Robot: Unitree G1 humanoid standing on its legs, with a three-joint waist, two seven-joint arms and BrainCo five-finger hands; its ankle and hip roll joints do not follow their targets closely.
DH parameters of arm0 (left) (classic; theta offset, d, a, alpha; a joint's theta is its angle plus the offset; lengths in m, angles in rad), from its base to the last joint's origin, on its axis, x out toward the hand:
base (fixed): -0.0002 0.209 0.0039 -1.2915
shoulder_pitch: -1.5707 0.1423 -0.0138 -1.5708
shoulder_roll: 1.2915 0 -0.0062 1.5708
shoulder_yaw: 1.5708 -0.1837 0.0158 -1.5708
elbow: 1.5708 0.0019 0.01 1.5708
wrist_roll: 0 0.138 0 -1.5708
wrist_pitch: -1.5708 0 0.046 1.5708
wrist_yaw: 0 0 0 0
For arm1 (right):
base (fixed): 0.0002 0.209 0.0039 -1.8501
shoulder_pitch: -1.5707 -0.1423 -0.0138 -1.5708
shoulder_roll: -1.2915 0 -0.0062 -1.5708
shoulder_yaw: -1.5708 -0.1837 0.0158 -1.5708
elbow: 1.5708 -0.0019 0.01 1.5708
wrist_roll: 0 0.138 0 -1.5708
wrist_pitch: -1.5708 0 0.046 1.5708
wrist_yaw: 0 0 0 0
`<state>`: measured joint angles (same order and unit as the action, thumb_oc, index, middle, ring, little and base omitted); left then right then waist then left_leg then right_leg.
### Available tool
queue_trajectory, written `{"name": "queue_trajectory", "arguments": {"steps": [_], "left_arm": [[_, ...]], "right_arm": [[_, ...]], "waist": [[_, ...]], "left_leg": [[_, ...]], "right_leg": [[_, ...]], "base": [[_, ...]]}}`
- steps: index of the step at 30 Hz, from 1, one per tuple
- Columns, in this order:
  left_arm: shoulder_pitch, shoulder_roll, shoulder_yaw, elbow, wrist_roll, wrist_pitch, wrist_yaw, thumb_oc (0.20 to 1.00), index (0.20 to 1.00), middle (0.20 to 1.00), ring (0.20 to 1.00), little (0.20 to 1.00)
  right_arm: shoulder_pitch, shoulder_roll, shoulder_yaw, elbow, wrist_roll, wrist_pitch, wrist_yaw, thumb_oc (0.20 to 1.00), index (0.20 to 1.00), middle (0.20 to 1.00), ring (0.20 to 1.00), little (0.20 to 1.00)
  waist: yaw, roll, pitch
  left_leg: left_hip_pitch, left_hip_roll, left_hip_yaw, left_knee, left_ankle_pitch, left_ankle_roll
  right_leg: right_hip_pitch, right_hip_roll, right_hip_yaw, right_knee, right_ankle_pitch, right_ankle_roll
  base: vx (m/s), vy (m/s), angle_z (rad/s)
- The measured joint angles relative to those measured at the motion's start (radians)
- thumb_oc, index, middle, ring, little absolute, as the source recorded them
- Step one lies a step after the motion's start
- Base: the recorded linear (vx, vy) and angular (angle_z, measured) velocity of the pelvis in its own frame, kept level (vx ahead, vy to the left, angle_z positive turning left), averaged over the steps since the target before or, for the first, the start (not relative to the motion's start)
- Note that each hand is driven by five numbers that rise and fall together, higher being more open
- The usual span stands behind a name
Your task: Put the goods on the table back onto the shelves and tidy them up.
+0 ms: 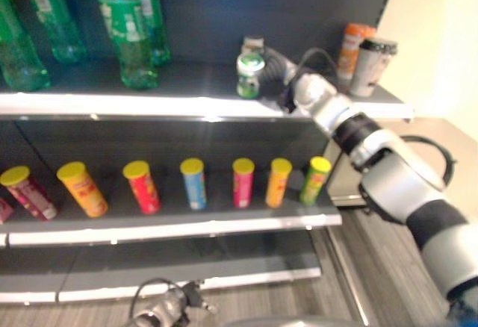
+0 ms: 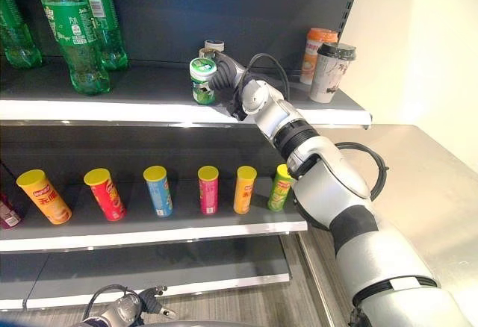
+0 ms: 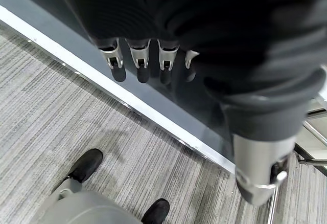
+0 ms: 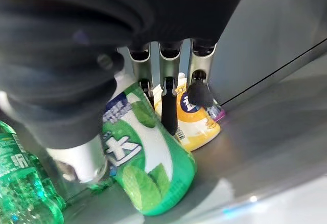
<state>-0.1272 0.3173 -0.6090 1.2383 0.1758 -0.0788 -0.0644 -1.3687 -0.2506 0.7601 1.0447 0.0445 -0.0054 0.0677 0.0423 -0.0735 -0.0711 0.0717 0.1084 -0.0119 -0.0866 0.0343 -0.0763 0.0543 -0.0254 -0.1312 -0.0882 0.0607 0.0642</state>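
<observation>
R hand (image 2: 224,79) curled round green jar (image 2: 202,81), upright on top shelf (image 2: 314,114).

The green jar (image 4: 148,168) in the right hand (image 4: 168,88) looked like glossy plastic with a smooth printed wrap. The green bottles (image 2: 75,32) were clear, shiny plastic. The shelf (image 2: 179,110) was matt dark metal with a bright, polished front edge. The floor (image 3: 61,127) appeared rough and finely ribbed, like carpet.
</observation>
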Motion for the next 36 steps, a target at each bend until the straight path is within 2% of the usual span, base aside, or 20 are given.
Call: {"name": "queue_trajectory", "arguments": {"steps": [3,17,22,25,31,36], "left_arm": [[-0.005,0.0,0.0,0.0,0.0,0.0,-0.004,1.0,1.0,1.0,1.0,1.0],[-0.041,0.002,0.0,0.0,0.0,0.001,-0.006,1.0,1.0,1.0,1.0,1.0],[-0.041,0.002,0.001,0.001,0.0,0.001,-0.006,1.0,1.0,1.0,1.0,1.0],[-0.04,0.002,0.005,0.009,0.0,0.001,-0.006,1.0,1.0,1.0,1.0,1.0],[-0.039,0.006,0.031,0.026,0.0,0.001,-0.002,1.0,1.0,1.0,1.0,1.0],[-0.035,0.008,0.066,0.028,-0.001,0.001,0.007,1.0,1.0,1.0,1.0,1.0]], "right_arm": [[0.0,0.004,0.015,0.034,-0.011,0.019,0.011,1.0,1.0,1.0,1.0,1.0],[-0.006,-0.006,0.015,0.036,-0.029,0.019,0.014,1.0,1.0,1.0,1.0,1.0],[-0.012,-0.034,0.018,0.03,-0.034,0.019,0.015,1.0,1.0,1.0,1.0,1.0],[-0.053,-0.06,0.059,0.011,-0.047,0.019,0.014,1.0,1.0,1.0,1.0,1.0],[-0.123,-0.135,0.068,-0.08,-0.067,0.016,0.004,1.0,1.0,1.0,1.0,1.0],[-0.128,-0.151,0.068,-0.171,-0.062,0.012,0.0,1.0,1.0,1.0,1.0,1.0]], "waist": [[0.002,0.004,0.005],[0.001,0.026,0.023],[-0.001,0.032,0.028],[-0.005,0.047,0.04],[-0.008,0.046,0.041],[-0.01,0.044,0.041]], "left_leg": [[0.0,0.0,-0.005,0.0,0.001,0.0],[0.01,0.0,-0.005,0.0,0.001,-0.001],[0.012,0.0,-0.001,0.0,0.001,-0.001],[0.019,0.0,0.021,0.0,-0.001,0.001],[0.027,-0.001,0.031,-0.001,-0.002,0.001],[0.035,-0.001,0.049,-0.001,-0.005,0.002]], "right_leg": [[0.0,0.0,-0.006,0.0,-0.001,-0.001],[0.009,0.0,-0.006,0.0,-0.006,0.0],[0.01,0.0,-0.003,0.0,-0.006,0.0],[0.007,0.0,0.012,0.0,-0.003,0.0],[0.009,0.001,0.024,0.0,-0.002,-0.002],[0.01,0.001,0.041,0.0,0.002,0.002]], "base": [[-0.02,-0.008,0.05],[0.0,0.0,0.0],[0.0,-0.001,-0.02],[-0.01,-0.008,-0.13],[-0.01,-0.002,-0.06],[-0.02,0.01,-0.1]]}}
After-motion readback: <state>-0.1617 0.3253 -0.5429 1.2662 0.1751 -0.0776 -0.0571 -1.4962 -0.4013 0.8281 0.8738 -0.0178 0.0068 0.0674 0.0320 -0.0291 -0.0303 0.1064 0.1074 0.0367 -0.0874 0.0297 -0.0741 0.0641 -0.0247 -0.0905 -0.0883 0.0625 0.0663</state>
